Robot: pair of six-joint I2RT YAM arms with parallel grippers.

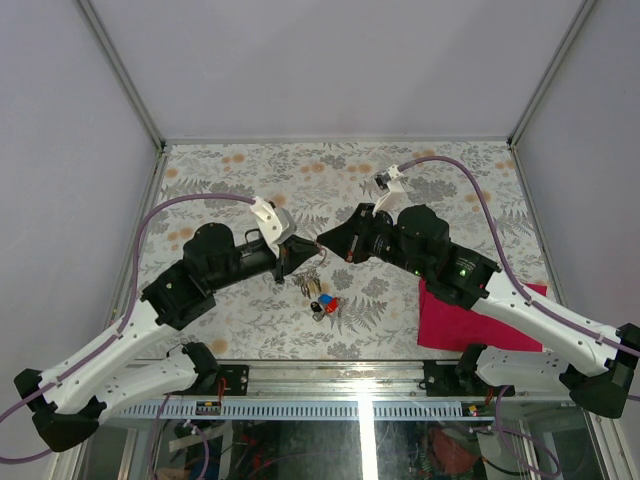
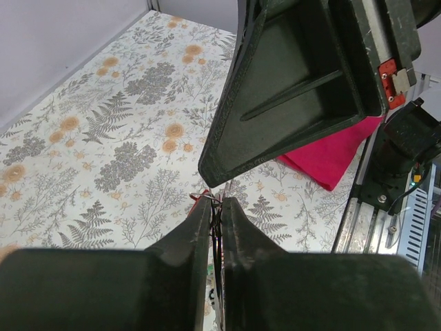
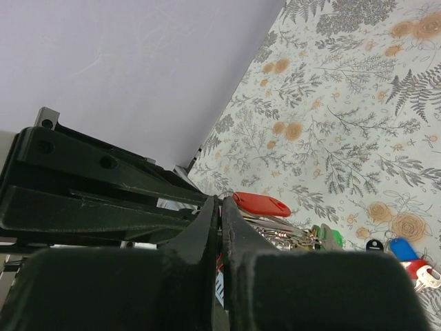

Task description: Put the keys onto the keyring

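Observation:
My two grippers meet tip to tip above the middle of the floral table. The left gripper (image 1: 311,249) (image 2: 216,202) is slightly open and opening at the thin wire keyring (image 2: 205,198). The right gripper (image 1: 323,245) (image 3: 220,201) is shut, with the keyring's wire (image 3: 236,194) at its tips. A long red tag (image 3: 262,204), metal blades and a green key (image 3: 329,236) hang from the ring in a bunch (image 1: 308,282). A blue key (image 3: 401,248) and a red key (image 3: 413,266) lie on the table below, also seen from above (image 1: 326,305).
A red cloth (image 1: 470,315) (image 2: 331,155) lies at the near right, partly under the right arm. White walls close off the back and sides. The metal rail (image 1: 340,375) runs along the near edge.

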